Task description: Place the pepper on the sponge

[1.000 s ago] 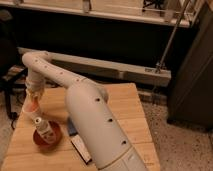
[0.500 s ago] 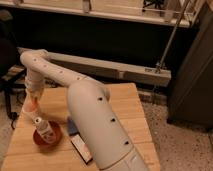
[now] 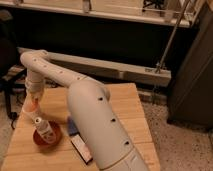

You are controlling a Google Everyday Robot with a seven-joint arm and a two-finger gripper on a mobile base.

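My gripper hangs over the table's far left edge at the end of the white arm, pointing down. An orange pepper shows between its fingers, and the gripper is shut on it. The blue sponge lies flat on the table to the right of the gripper, half hidden behind the arm's thick lower link. Gripper and pepper are well apart from the sponge.
A red-brown bowl with a white bottle standing in it sits just below the gripper. A whitish flat rectangle lies near the arm's base. The wooden table ends close to the gripper's left; a dark cabinet stands on the right.
The fingers have come together around the pepper. The arm has stayed nearly where it was at the table's left edge.
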